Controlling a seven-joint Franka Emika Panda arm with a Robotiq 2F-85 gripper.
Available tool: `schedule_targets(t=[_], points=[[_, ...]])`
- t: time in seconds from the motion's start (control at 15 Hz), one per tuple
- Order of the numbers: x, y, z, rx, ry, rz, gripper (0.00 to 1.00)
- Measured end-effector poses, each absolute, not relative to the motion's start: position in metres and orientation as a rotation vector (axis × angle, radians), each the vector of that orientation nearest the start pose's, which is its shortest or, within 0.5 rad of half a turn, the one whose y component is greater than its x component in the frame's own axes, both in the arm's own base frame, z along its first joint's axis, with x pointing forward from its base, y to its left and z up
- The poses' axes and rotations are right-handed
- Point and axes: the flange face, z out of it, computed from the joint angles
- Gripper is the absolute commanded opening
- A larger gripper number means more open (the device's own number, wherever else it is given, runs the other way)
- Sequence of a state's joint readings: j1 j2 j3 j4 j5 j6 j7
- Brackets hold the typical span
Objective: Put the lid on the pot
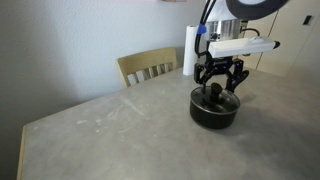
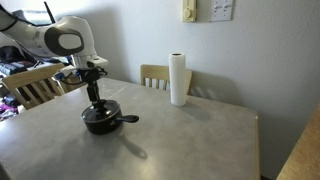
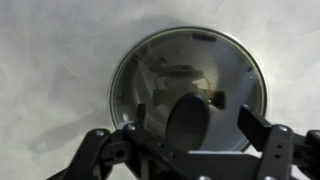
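The black pot (image 1: 213, 112) stands on the grey table, and both exterior views show it (image 2: 100, 122). Its long handle (image 2: 128, 119) points sideways. The clear glass lid (image 3: 190, 60) with a metal rim lies on the pot and covers its mouth. My gripper (image 3: 195, 125) hangs straight above it, also in the exterior views (image 1: 220, 84) (image 2: 95, 97). The dark knob (image 3: 190, 128) sits between my fingers. A gap shows between the knob and one finger pad, so the jaws look open.
A tall white paper-towel roll (image 2: 178, 78) stands at the back of the table near the wall, and it also shows in an exterior view (image 1: 189, 50). Wooden chairs (image 1: 150, 66) (image 2: 30, 85) stand at the table's edges. The grey tabletop (image 2: 200, 140) stretches wide around the pot.
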State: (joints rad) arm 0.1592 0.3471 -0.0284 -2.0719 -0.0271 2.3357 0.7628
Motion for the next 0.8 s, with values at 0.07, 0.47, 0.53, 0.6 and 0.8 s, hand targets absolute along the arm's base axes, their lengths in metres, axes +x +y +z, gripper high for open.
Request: schedule_targets(t=[0.07,0.47,0.53,0.6,0.8], points=[[0.576,0.076,0.257,-3.052,0.963,0.094,1.00],[0.578,0.082,0.282,-3.004,0.977,0.058,1.00],[0.578,0.082,0.286,-2.996,0.982,0.062,1.00],[0.578,0.082,0.288,-2.990,0.988,0.067,1.00],[0.578,0.082,0.292,-2.979,1.001,0.083,1.00]])
